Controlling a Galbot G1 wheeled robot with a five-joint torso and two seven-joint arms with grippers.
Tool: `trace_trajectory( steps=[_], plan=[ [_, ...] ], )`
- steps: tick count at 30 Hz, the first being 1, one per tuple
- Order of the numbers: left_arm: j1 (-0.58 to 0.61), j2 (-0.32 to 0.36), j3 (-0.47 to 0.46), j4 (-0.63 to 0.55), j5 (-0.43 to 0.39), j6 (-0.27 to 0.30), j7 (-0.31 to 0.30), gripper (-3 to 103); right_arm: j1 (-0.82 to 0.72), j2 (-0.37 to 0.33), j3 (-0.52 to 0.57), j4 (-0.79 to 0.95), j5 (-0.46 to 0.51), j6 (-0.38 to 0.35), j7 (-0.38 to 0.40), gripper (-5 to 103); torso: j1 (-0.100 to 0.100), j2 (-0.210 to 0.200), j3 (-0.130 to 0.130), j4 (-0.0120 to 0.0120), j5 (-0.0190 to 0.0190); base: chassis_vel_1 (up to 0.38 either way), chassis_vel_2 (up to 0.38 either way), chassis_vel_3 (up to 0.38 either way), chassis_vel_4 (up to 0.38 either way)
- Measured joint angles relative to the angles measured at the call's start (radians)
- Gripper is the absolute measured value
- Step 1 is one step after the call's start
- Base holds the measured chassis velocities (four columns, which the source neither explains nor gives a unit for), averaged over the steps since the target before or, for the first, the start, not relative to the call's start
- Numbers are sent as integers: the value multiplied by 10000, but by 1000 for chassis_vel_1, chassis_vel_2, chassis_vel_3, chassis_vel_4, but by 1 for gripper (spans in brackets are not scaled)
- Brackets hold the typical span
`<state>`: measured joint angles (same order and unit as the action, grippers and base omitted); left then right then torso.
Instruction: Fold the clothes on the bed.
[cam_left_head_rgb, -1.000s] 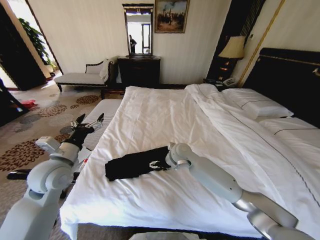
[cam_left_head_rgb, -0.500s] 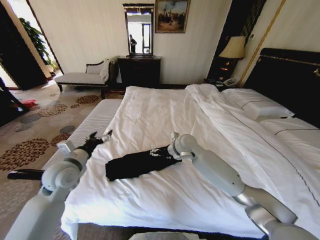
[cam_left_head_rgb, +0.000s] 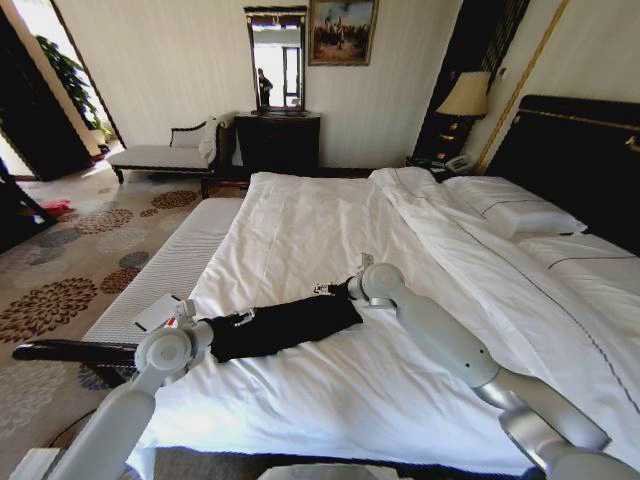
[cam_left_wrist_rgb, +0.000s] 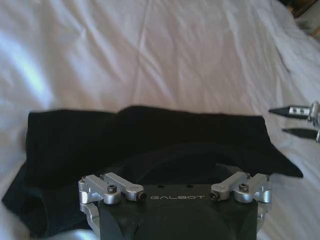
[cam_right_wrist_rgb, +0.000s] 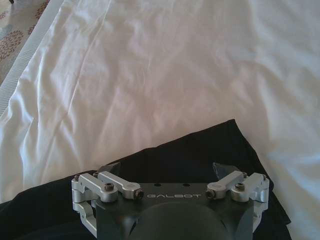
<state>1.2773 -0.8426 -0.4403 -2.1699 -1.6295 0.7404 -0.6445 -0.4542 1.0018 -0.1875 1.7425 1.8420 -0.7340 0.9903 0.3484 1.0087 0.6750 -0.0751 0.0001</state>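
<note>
From the head view, you have the black T-shirt (cam_left_head_rgb: 280, 325) lying as a long, narrow band on the white duvet near the foot of the bed (cam_left_head_rgb: 420, 400). The left gripper (cam_left_head_rgb: 238, 320) sits at its left end and the right gripper (cam_left_head_rgb: 335, 290) at its right end, one per end, likely so the band can be doubled over. Both sets of fingers are spread wide.

In the left wrist view, your left gripper (cam_left_wrist_rgb: 175, 172) hangs low over the shirt (cam_left_wrist_rgb: 150, 145); its fingers are spread wide.

In the right wrist view, the right gripper (cam_right_wrist_rgb: 167, 172) has its fingers spread, tips held above the shirt (cam_right_wrist_rgb: 200, 150) near its edge, not pinched together.
</note>
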Motion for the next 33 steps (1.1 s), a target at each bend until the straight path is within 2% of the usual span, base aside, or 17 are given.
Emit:
trace_trajectory(
  steps=[3, 6, 12, 14, 17, 18, 20, 21, 22, 23, 29, 31, 33],
  plan=[
    [735, 614, 8, -592, -433, 8, -606, 100, -40, -75, -1, 25, -162, 19, -95, 100, -1, 0, -1, 0, -1, 0, 0, 0, 0],
    [1642, 1366, -208, -1091, -278, 7, -839, 100, -59, -134, 43, -31, -293, 50, -188, 100, -1, 0, 0, 2, -1, 0, 0, 0, 0],
    [1809, 1574, -747, -1471, -260, -5, -834, 100, -125, -184, 151, -179, -592, 213, -414, 100, -1, 1, 0, -1, -2, 0, 0, 0, 0],
    [1543, 1352, -1052, -1795, -474, -13, -810, 100, -181, -223, 264, -265, -636, 305, -471, 100, -1, 1, 0, -1, 2, 0, 0, 0, 0],
    [1205, 981, -965, -1714, -189, -22, -742, 100, -274, -292, 345, -267, -665, 328, -505, 100, 0, 0, -1, -4, 1, 0, 0, 0, 0],
    [1180, 847, -820, -1479, 314, -25, -599, 100, -329, -326, 370, -229, -680, 337, -508, 100, 0, 0, -1, -6, -1, 0, 0, 0, 0],
    [1399, 770, -721, -1096, 1648, -28, 110, 100, -452, -396, 461, -87, -679, 346, -497, 100, 1, 0, 0, -4, -3, 0, 0, 0, 0],
    [1399, 770, -721, -1096, 1648, -28, 110, 100, -452, -396, 461, -87, -679, 346, -497, 100, 1, 0, 0, -4, -3, 0, 0, 0, 0],
    [1686, 796, -767, -966, 2455, -29, 871, 100, -532, -449, 527, 9, -678, 350, -489, 100, 1, 0, 0, 0, -3, 0, 0, 0, 0],
    [1910, 857, -857, -956, 2734, -29, 1222, 100, -603, -498, 587, 79, -675, 350, -483, 100, 0, 0, 0, 3, -3, 0, 0, 0, 0],
    [2752, 838, -1219, -1256, 2375, -37, 1327, 100, -820, -581, 799, 218, -715, 373, -464, 100, -2, 1, -1, -1, 1, 0, 0, 0, 0],
    [3096, 372, -1570, -1334, 1778, -82, 1185, 100, -920, -580, 872, 297, -790, 395, -447, 100, 0, 1, 0, -1, -1, 0, 0, 0, 0],
    [3325, -121, -1979, -1240, 1544, -95, 1351, 100, -998, -580, 907, 343, -871, 403, -443, 100, 0, 1, 0, 0, 0, 0, 0, 0, 0]
  ],
)
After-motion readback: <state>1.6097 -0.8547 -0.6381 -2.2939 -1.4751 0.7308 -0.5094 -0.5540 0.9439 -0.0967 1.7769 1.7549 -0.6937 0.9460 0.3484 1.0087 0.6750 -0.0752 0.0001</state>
